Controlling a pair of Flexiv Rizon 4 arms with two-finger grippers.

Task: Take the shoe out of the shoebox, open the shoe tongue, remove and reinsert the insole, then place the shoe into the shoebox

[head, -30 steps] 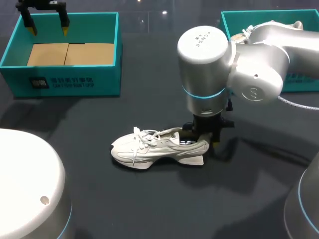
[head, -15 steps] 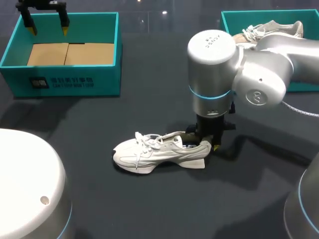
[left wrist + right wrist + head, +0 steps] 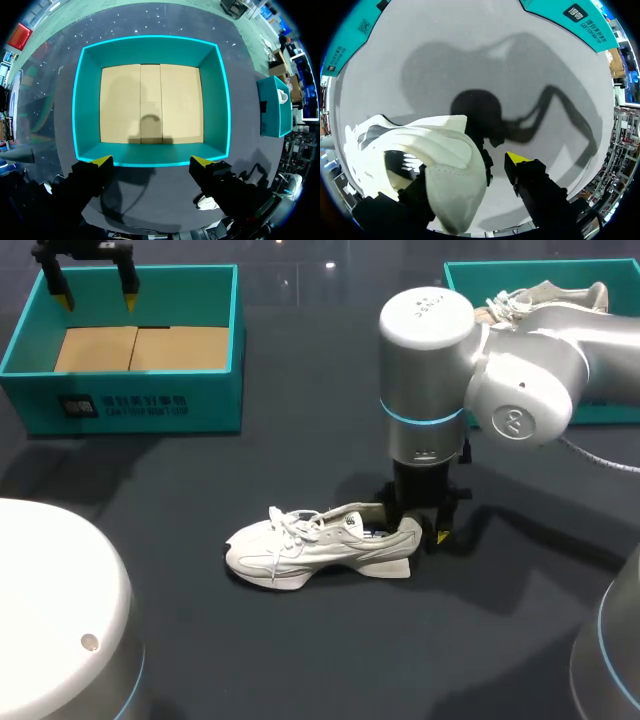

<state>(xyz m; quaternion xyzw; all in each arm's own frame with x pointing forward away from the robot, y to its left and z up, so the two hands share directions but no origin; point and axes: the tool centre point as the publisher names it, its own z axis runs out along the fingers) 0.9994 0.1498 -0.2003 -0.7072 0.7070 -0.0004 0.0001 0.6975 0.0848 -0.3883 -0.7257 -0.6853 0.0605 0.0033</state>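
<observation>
Head view: right hand [image 3: 418,531] straddles the shoe [image 3: 320,545] heel, fingers parted, gripping nothing; toe points nine o'clock.

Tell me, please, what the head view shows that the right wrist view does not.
Only the head view shows the left gripper open above the cardboard floor of the teal shoebox, the white lace-up sneaker whole, and a second pale shoe in the other teal box. The right wrist view also shows the right gripper with its yellow-tipped finger standing clear of the sneaker's heel, its other finger mostly hidden behind it. Both show that gripper at the sneaker's heel on the dark table.
</observation>
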